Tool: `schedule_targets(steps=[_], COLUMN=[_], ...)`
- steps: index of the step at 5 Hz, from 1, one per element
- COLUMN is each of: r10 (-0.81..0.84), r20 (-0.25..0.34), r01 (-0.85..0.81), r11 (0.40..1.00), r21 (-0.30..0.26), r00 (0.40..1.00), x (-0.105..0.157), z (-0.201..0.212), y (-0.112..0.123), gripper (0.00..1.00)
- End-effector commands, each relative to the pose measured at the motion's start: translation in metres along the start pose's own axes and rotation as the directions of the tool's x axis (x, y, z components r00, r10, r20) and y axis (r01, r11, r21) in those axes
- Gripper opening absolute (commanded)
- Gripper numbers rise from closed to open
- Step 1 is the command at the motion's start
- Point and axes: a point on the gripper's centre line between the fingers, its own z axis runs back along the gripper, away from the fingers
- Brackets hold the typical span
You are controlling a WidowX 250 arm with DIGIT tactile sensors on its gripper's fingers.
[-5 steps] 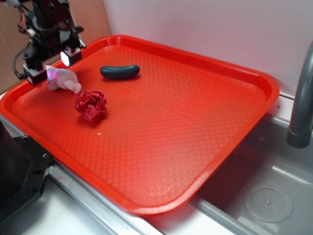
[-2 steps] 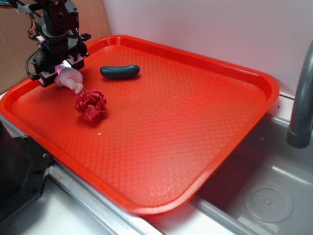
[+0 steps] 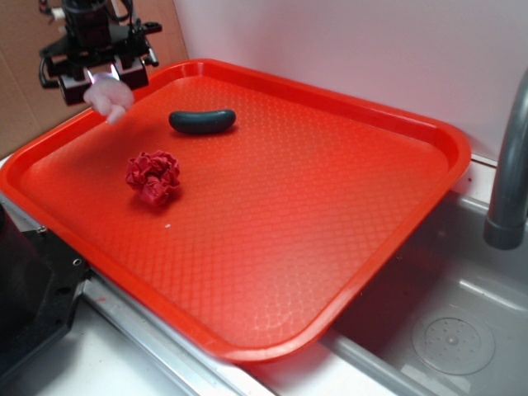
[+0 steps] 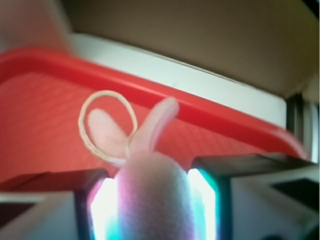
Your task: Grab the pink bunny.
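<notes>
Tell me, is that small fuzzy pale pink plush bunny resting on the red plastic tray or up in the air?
Up in the air. The pale pink plush bunny hangs clamped in the gripper, above the red tray.

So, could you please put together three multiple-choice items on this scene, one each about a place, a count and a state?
1. Where is the pink bunny?
A. Lying beside the red wad
B. Lifted above the tray's far left corner
C. In the sink

2. How many loose things lie on the red tray?
A. Two
B. Three
C. Four

3. How does the gripper stand?
A. Open above the tray
B. Shut on nothing
C. Shut on the bunny

Answers:
1 B: in the exterior view the bunny hangs clear of the tray floor, under the gripper.
2 A: only the red wad and the dark green sausage-shaped thing rest there.
3 C: the wrist view shows the bunny's body squeezed between both fingers.
</notes>
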Motion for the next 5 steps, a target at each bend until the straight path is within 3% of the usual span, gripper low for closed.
schedule_targets(steps=[1,2,3,4,5], r10=[-0.442,-0.645,-0.779,-0.807,-0.776], r20=[-0.062,-0.04,0.002,0.049,0.044], r01=[0.417,0.603,0.731,0.774,0.746], r11=[0.878,0.733,0.588,0.545,0.587], r21=[-0.233,-0.314,-0.346,-0.322,-0.314], r00=[0.895,0.763,0.627,0.589,0.629], x=[-0.028,-0.046,-0.06,-0.069,-0.063], z=[0.081,0.113,0.14,0.154,0.156], y=[-0.019,-0.017,-0.012,-0.006,-0.003], gripper=[0.0,0.0,0.0,0.0,0.0])
